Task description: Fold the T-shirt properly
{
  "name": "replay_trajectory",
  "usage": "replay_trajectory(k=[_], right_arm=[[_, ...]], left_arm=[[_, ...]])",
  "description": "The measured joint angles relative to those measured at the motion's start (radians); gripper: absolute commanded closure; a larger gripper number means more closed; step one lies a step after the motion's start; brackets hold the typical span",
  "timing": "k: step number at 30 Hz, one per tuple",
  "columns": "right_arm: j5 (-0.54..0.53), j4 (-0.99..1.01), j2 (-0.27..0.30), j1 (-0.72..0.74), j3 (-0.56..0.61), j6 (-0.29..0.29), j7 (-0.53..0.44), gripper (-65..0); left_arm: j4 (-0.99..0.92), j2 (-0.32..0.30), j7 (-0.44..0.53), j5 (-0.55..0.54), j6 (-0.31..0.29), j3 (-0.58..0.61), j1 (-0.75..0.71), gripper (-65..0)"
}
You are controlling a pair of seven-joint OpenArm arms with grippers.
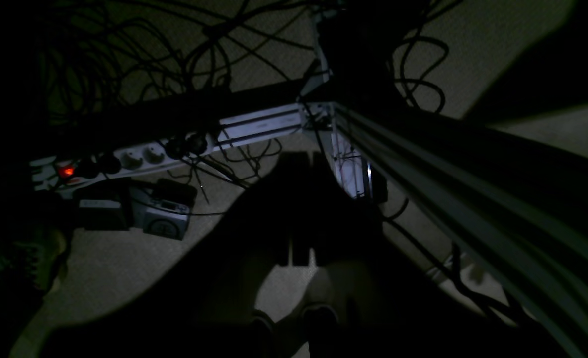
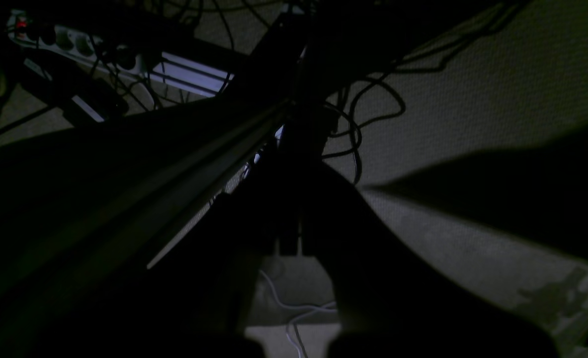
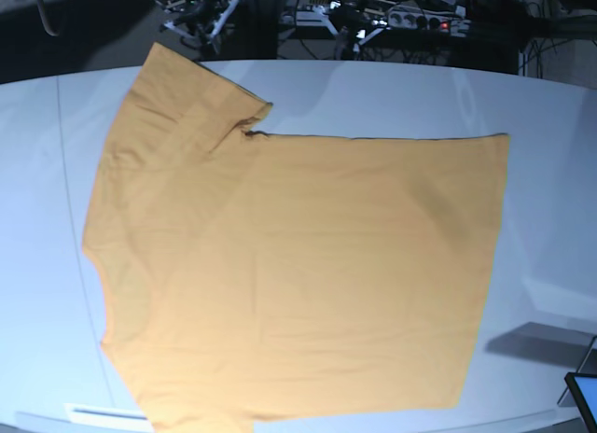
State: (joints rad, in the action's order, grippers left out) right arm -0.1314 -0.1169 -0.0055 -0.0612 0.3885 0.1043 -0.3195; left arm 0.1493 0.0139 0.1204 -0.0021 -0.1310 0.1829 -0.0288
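Orange T-shirt (image 3: 298, 274) lies spread flat on the white counter (image 3: 550, 200), one sleeve toward the far left. Both hands I see shut, below the counter, holding nothing.

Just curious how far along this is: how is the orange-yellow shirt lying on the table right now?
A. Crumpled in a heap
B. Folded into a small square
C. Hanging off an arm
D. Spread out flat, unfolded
D: the T-shirt lies spread flat across the white table, one sleeve out.
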Motion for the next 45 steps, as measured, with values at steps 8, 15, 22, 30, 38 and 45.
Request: replay_trajectory(k=[8, 15, 22, 30, 38, 45], right_arm=[[-0.003, 0.002, 0.002, -0.025, 0.000, 0.000, -0.001, -0.1], [-0.017, -0.005, 0.002, -0.091, 0.000, -0.016, -0.123, -0.1], [-0.003, -0.005, -0.009, -0.191, 0.000, 0.000, -0.288, -0.1], [-0.003, -0.036, 0.003, -0.253, 0.000, 0.000, -0.338, 0.0], [-0.003, -0.216, 0.000, -0.383, 0.000, 0.000, -0.335, 0.0], [-0.004, -0.266, 0.032, -0.405, 0.000, 0.000, -0.341, 0.0]], left_arm=[[-0.001, 0.000, -0.001, 0.000, 0.000, -0.001, -0.019, 0.0], [0.040, -0.038, 0.004, 0.002, -0.005, 0.002, -0.061, 0.0], [0.267, -0.106, 0.005, 0.000, 0.000, 0.002, -0.208, 0.0], [0.311, -0.106, 0.000, 0.004, -0.003, 0.004, -0.294, 0.0], [0.326, -0.162, 0.254, 0.003, -0.002, 0.006, -0.347, 0.0], [0.317, -0.162, 0.358, 0.005, -0.006, 0.006, -0.422, 0.0]])
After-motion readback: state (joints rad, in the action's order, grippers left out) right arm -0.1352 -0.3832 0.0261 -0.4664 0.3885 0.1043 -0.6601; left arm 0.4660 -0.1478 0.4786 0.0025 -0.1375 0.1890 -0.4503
